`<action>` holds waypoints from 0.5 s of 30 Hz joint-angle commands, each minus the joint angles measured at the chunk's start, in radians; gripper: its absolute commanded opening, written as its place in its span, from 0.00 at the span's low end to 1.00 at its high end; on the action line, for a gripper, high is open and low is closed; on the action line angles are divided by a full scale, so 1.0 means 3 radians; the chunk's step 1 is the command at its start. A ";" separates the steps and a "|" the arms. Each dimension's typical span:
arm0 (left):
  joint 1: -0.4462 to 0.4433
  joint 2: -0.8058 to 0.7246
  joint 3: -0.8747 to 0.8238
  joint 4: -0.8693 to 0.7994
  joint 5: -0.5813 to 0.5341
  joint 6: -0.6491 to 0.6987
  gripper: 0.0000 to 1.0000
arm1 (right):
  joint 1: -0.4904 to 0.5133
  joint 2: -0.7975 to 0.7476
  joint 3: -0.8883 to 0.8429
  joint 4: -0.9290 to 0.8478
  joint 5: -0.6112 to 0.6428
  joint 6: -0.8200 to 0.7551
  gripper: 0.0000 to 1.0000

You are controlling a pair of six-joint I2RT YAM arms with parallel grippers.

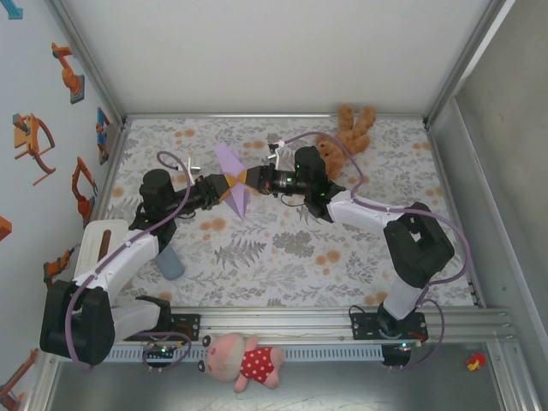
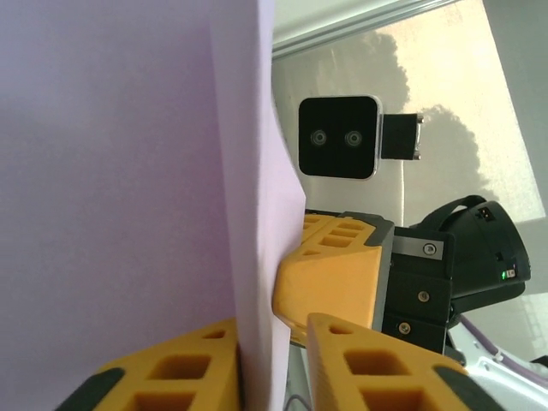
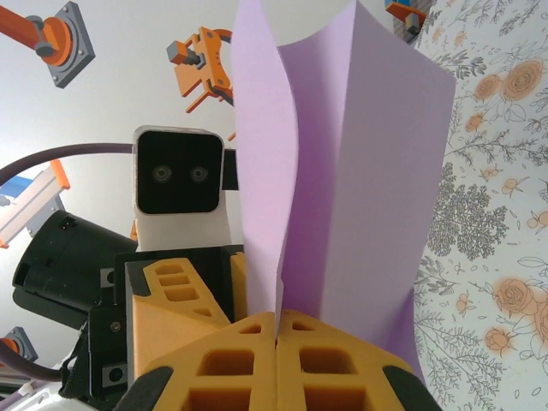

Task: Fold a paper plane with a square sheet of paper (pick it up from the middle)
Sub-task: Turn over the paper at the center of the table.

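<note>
Top view: the left gripper (image 1: 229, 183) and right gripper (image 1: 249, 177) meet tip to tip above the middle of the floral-patterned counter (image 1: 282, 257). Between them, off the counter, is a thin pale lilac sheet of paper (image 1: 231, 163), folded and standing on edge. A brown plush teddy bear (image 1: 330, 155) lies just beyond the right arm. A grey-blue pad (image 1: 171, 264) lies near the left arm.

Right wrist view: the yellow fingers (image 3: 223, 364) are pressed together, clamped on the paper's lower edge, and its two leaves rise and spread above them.

Left wrist view: the left fingers (image 2: 171, 377) stand closely on either side of the sheet, one against it. Whether they pinch it cannot be told.
</note>
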 commanded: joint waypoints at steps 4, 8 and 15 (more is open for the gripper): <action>-0.0015 -0.0060 0.0070 -0.0055 0.0074 0.0137 0.15 | -0.0022 -0.0132 -0.0046 0.0105 -0.0041 0.0063 0.09; -0.0016 -0.0074 0.0086 -0.0185 0.0057 0.0218 0.12 | -0.0061 -0.0192 -0.0100 0.0052 0.0014 0.0007 0.19; 0.0004 -0.0151 0.0164 -0.0603 -0.0014 0.0470 0.10 | -0.0163 -0.0564 -0.0113 -0.1007 0.0489 -0.0694 0.35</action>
